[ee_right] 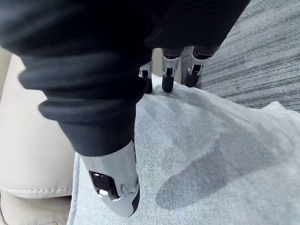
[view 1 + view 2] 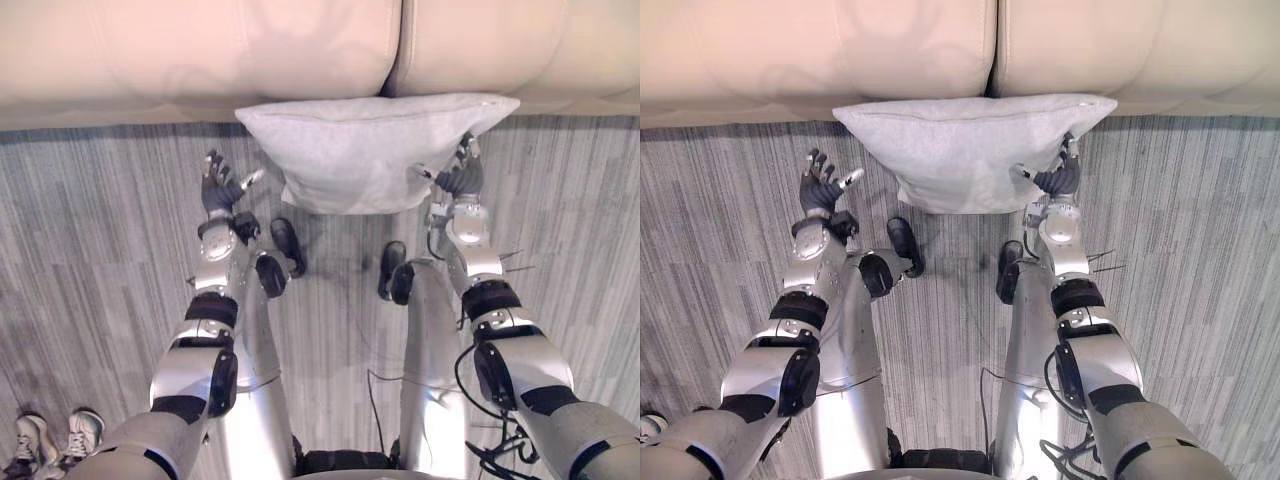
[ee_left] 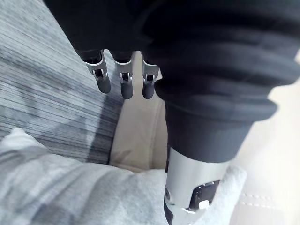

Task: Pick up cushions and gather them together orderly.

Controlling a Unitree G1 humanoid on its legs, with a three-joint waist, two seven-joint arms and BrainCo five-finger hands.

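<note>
- We judge the pick-up step to be in hand: one grey cushion [image 2: 360, 150] stands against the front of the cream sofa [image 2: 200, 50]. Its top edge is at the seat's front and its lower edge is over the striped floor [image 2: 100, 220].
- Our right hand [image 2: 462, 178] lies on the cushion's right side, with straight fingers [image 1: 167, 79] touching the fabric and the thumb laid across its face. It presses rather than clenches.
- Our left hand [image 2: 218, 190] is spread open over the floor, just off the cushion's left edge and touching nothing.
- Next, we think the left hand must close in on that edge so both hands can squeeze and lift evenly. A one-sided push could tip the cushion.
- There is no bin or basket; the sofa seat we see holds nothing.
</note>
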